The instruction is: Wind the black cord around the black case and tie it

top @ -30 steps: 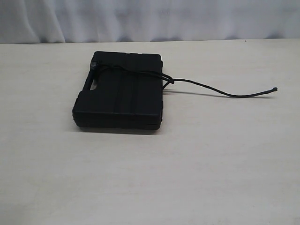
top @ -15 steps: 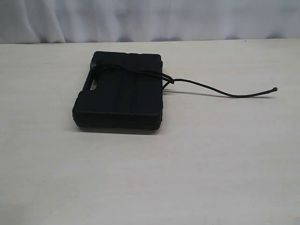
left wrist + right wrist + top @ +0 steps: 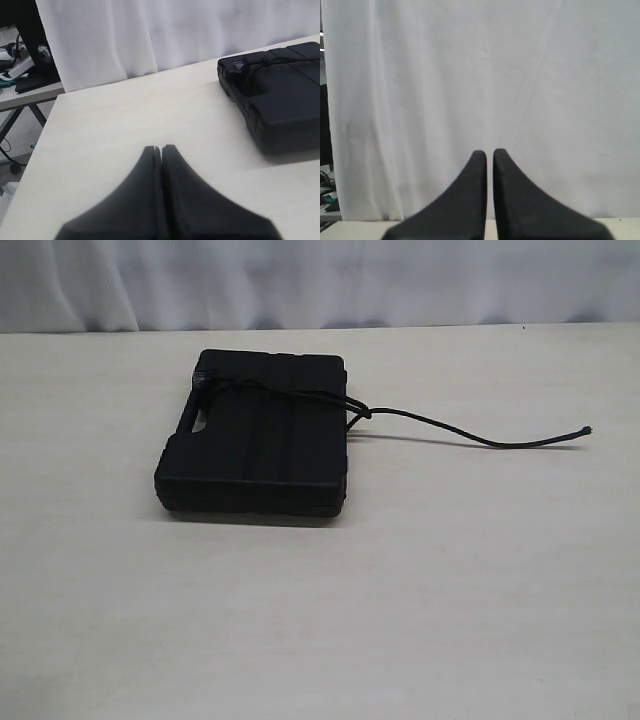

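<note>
Black cord (image 3: 440, 427) tied rnd black case (image 3: 255, 445), loose tail pointing right.

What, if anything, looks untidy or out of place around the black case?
Only the loose tail of the black cord: from the knot at the right edge of the black case it trails across the table. Nothing looks spilled or damaged.

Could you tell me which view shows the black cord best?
Exterior view: the black cord crosses the black case and trails right. Left wrist shows only the part on the case; right wrist shows none.
</note>
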Robot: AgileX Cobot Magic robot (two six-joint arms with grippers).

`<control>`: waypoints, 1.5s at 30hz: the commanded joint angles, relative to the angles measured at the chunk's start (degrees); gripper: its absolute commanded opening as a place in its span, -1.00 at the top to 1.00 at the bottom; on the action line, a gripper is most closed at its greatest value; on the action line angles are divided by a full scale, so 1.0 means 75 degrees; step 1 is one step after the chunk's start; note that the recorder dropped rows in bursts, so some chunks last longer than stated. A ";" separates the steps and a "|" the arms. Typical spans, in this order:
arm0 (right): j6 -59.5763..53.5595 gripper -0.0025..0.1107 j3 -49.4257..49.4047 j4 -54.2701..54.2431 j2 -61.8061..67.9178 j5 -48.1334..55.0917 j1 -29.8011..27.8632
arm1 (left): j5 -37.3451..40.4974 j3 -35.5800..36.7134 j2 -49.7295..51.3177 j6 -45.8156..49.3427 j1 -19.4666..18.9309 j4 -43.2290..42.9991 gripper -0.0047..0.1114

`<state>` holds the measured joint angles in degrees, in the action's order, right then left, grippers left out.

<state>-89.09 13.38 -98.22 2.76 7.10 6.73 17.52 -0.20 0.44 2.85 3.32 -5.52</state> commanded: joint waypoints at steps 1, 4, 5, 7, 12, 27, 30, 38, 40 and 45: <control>-0.0022 0.88 -0.0142 0.0029 -0.0368 -0.0201 0.0017 | -0.0009 0.0027 -0.0059 0.0005 -0.0030 0.0033 0.92; 0.0012 0.88 -0.0142 0.0029 -0.0368 -0.0168 0.0017 | 0.0005 0.0027 -0.0059 0.0005 -0.0030 0.0033 0.92; 0.0011 0.88 -0.0183 0.0106 -0.0368 -0.0151 0.0017 | 0.0005 0.0027 -0.0059 0.0005 -0.0030 0.0033 0.92; 0.0608 0.88 -0.0367 0.1449 -0.0368 -0.0092 0.0017 | 0.0005 0.0027 -0.0059 0.0005 -0.0030 0.0033 0.92; 0.5733 0.88 -0.0836 0.7005 -0.0368 -0.0322 0.0017 | 0.0005 0.0027 -0.0059 0.0005 -0.0030 0.0033 0.92; 1.2022 0.88 -0.1785 1.3836 -0.0368 -0.1194 0.0017 | 0.0005 0.0027 -0.0059 0.0005 -0.0030 0.0016 0.92; 1.2348 0.88 -0.1785 1.4187 -0.0368 -0.1130 0.0017 | 0.0005 0.0027 -0.0059 0.0005 -0.0030 0.0016 0.92; 1.1512 0.88 -0.1785 1.3351 -0.0368 0.0136 0.0017 | 0.0005 0.0027 -0.0059 0.0005 -0.0030 0.0016 0.92; 1.1512 0.88 -0.1785 1.3351 -0.0368 0.0375 0.0017 | 0.0005 0.0027 -0.0059 0.0005 -0.0030 0.0016 0.92; 1.1512 0.88 -0.1785 1.3383 -0.0368 0.0986 0.0017 | 0.0005 0.0027 -0.0059 0.0005 -0.0030 0.0031 0.92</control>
<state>-2.40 0.14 2.24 0.24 11.46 6.76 17.92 -0.20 0.44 2.85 3.32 -5.52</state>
